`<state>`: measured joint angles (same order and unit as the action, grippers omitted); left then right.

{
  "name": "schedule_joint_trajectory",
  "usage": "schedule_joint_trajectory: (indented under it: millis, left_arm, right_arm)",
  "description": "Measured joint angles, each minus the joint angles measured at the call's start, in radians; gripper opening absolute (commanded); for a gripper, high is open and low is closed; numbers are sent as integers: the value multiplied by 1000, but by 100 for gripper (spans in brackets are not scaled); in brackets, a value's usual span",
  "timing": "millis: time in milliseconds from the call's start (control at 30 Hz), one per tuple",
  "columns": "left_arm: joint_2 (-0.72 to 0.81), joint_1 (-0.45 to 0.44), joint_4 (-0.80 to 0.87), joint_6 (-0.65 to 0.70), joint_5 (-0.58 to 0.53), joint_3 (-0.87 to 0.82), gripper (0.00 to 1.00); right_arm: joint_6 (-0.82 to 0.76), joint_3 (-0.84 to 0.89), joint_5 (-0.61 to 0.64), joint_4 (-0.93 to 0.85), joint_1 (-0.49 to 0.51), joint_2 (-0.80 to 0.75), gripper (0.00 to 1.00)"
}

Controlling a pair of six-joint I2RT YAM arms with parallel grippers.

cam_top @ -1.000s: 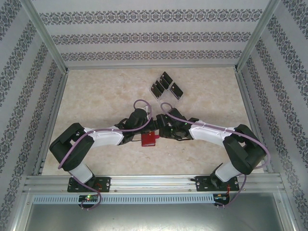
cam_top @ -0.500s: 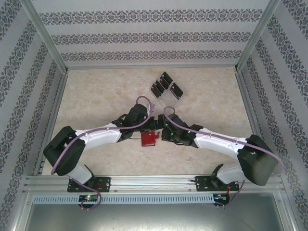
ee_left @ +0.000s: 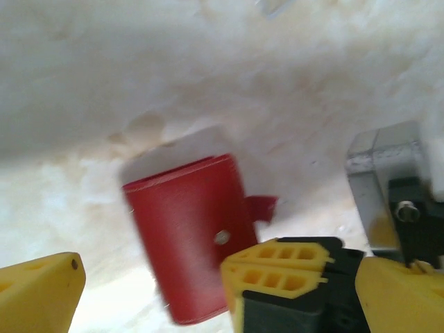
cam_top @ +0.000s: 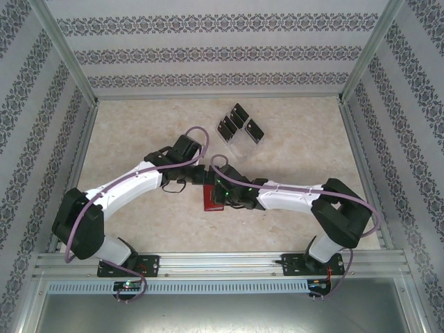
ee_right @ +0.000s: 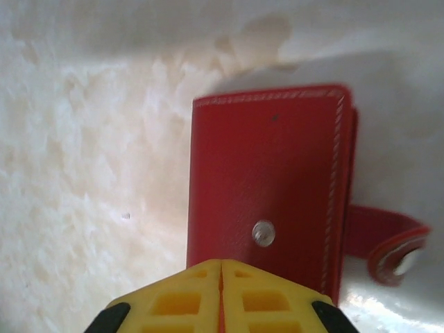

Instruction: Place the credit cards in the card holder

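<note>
Right wrist: right end effector [ee_right: 222, 295] is over card holder [ee_right: 267, 173] edge.

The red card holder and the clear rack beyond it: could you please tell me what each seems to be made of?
The card holder looks like leather or imitation: fine-grained matte red, pale edge stitching, a shiny metal snap stud. The rack is probably clear plastic; the table shows through it.

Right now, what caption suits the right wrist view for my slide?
Right gripper nearly closed above the near edge of a red wallet, its snap tab undone.
</note>
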<state>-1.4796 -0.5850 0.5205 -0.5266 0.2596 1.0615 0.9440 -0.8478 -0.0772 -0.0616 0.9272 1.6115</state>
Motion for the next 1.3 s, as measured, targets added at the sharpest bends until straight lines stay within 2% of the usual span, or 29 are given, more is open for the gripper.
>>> schedule_joint_trajectory:
  millis: [100, 233, 333, 667, 1300]
  left_arm:
    - [5, 2, 25, 33, -55, -18, 100]
    - [-19, 79, 32, 30, -207, -77, 100]
    - [-29, 95, 36, 18, -248, -100, 100]
    - [-60, 95, -12, -9, -230, -102, 100]
    - [-74, 60, -110, -28, -139, -148, 100]
  right_arm:
    - [1, 23, -13, 17, 13, -1, 10]
    - [0, 79, -27, 44, 45, -56, 10]
    - [0, 116, -34, 59, 51, -109, 11]
    - [-11, 145, -17, 55, 39, -185, 10]
    - [-23, 142, -21, 120, -16, -19, 7]
